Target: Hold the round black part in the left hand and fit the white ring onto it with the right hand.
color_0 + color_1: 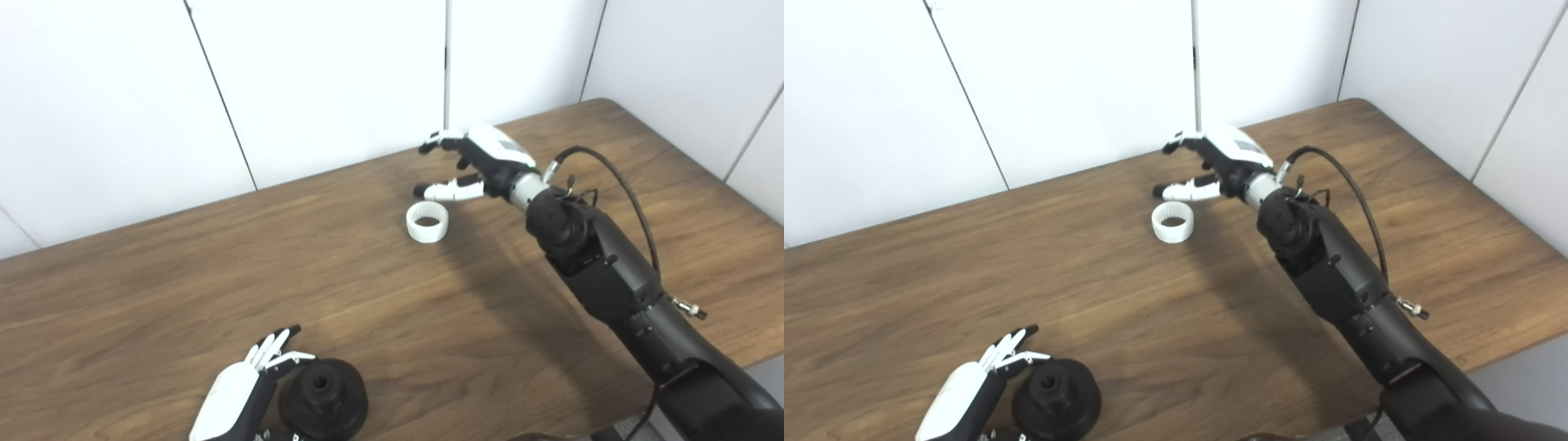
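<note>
Left eye view, near left: left hand [236, 392], white-backed, fingers spread and holding nothing, lying just beside the round black plastic part [323, 399], seemingly touching its left side. Part: domed disc with a central hole, resting near the near edge of the brown wooden table [153, 294]. Centre, farther: ribbed white plastic ring [427, 222], upright, open end up. Right: right hand [474, 165], spread wide, empty, hovering just beyond the ring.

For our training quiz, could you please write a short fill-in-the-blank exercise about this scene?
1. The white ring lies on the ____.
2. The hand nearest the ring is the ____ hand.
3. The left hand is beside the round ____ part.

Missing words: table; right; black
</note>
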`<state>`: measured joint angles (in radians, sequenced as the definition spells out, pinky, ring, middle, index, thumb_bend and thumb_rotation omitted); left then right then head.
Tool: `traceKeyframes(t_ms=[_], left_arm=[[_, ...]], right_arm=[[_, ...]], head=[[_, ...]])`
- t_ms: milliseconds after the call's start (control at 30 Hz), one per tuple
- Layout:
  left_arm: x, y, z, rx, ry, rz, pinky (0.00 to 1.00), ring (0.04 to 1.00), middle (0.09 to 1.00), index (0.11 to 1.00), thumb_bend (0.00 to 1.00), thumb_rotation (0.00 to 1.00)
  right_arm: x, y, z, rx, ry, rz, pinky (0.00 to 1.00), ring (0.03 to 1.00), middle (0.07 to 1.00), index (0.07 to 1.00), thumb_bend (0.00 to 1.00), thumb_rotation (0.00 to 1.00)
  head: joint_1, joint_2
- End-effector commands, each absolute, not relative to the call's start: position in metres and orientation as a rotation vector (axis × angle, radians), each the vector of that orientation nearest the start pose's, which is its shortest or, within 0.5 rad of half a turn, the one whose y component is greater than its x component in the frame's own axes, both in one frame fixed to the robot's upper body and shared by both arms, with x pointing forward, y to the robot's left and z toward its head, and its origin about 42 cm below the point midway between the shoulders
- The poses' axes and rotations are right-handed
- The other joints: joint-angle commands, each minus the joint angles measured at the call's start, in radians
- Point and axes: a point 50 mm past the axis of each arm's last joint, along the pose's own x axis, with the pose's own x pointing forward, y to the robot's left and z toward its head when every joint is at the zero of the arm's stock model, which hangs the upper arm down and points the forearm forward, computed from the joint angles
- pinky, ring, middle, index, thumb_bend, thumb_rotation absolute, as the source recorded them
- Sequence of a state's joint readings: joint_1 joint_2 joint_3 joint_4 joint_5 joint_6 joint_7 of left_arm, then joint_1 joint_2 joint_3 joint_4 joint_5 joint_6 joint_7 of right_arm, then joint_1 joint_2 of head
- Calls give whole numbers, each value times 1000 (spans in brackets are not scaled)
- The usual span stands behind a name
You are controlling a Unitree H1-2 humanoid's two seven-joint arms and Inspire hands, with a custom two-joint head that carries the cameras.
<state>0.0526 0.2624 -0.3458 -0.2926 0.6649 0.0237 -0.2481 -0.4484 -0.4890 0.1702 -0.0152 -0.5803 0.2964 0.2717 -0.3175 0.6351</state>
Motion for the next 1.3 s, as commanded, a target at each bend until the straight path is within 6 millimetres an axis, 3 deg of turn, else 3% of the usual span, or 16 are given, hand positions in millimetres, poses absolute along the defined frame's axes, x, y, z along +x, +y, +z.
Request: traceKeyframes(t_ms=[0,267,533,867,1267], left_arm=[[246,180,140,926,-193,-519,1000,1000,987,673,1000,300],[246,180,139,923,-194,-517,1000,1000,985,672,1000,300],[245,180,140,922,-192,-516,1000,1000,987,673,1000,293],[245,182,141,923,-189,-517,1000,1000,990,675,1000,289],[244,184,142,926,-188,-519,1000,1000,990,676,1000,291]], right_arm=[[415,-299,270,-1142,-118,117,798,953,974,831,857,695],[411,-296,252,-1151,-58,200,891,999,1000,856,994,749],[406,-294,236,-1149,20,255,996,1000,1000,881,1000,724],[403,-292,216,-1156,62,270,991,1000,1000,873,1000,580],[400,-291,200,-1148,30,204,969,1000,1000,838,961,491]], head=[[0,1],[6,6],[12,12],[14,18],[20,23]])
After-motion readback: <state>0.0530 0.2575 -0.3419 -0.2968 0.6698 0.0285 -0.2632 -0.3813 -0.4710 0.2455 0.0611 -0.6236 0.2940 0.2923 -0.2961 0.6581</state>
